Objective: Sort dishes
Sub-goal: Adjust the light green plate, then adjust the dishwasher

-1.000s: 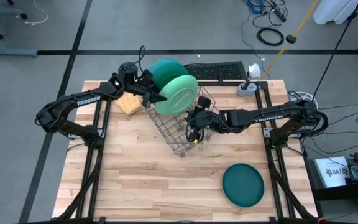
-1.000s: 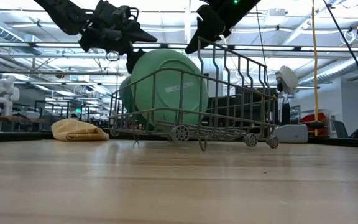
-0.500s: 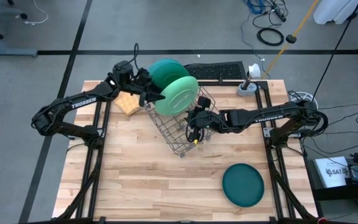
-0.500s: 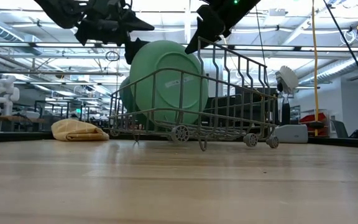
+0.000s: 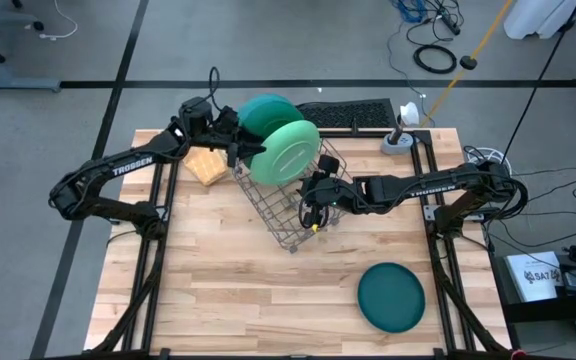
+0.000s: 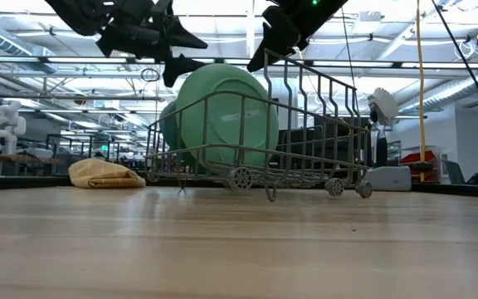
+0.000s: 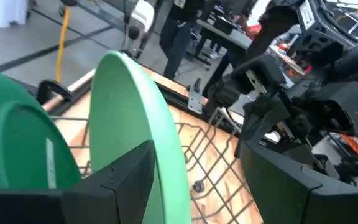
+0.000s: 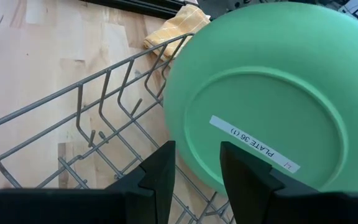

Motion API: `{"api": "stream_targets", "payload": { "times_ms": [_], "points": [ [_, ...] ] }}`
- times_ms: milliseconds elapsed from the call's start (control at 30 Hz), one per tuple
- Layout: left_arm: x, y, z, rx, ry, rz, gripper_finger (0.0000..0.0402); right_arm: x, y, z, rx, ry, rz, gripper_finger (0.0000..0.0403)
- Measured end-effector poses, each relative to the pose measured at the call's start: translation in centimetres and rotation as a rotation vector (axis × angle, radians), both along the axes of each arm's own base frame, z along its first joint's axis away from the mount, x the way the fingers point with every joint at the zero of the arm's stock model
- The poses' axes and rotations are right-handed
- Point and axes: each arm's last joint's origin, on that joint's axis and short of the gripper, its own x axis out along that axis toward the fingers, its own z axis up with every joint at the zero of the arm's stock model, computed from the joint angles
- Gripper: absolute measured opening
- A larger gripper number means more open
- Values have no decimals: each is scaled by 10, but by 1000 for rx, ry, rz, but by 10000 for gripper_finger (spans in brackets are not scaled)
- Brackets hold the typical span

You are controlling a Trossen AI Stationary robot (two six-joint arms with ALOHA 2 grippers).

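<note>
A light green plate (image 5: 290, 152) (image 8: 266, 106) stands on edge in the grey wire rack (image 5: 293, 205) (image 6: 305, 141), and a darker green plate (image 5: 264, 110) (image 7: 17, 143) stands just behind it. A teal plate (image 5: 391, 297) lies flat on the table near the right front. My left gripper (image 5: 245, 150) (image 6: 191, 48) is open above the light green plate's upper rim (image 7: 135, 99), a finger on each side of it; I cannot tell whether one finger touches it. My right gripper (image 5: 314, 205) (image 6: 274, 41) is over the rack, part open. My right gripper is holding no wire of the rack, and comes at it slanting down from the table's right. Its fingers (image 8: 160, 180) have nothing between them. The rack stays on the table on its feet (image 6: 241, 178).
A tan waffle cloth (image 5: 206, 166) (image 6: 106, 174) lies at the far left beside the rack. A black keyboard (image 5: 346, 115) and a small grey stand (image 5: 398, 138) sit at the far edge. Bare wood lies in front of the rack (image 5: 228, 290).
My left gripper, open throughout, has risen from the light green plate's upper rim and drawn slightly back toward the table's far left corner. Both plates still stand in the rack.
</note>
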Motion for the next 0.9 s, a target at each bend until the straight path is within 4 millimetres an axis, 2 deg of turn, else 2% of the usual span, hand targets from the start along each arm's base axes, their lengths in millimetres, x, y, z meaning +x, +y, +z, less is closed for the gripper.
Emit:
{"api": "stream_targets", "payload": {
  "times_ms": [333,600,767,900],
  "points": [
    [-11,-8,18,57,-50,49,245,0,0,0,0,0,-1,118],
    [-27,-23,37,104,-97,50,245,0,1,0,8,-7,4,118],
    [-35,-40,33,177,-7,-16,244,3,9,4,13,-38,81,118],
    [-31,-54,23,204,102,-53,244,5,15,12,8,-104,139,118]
  ]
}}
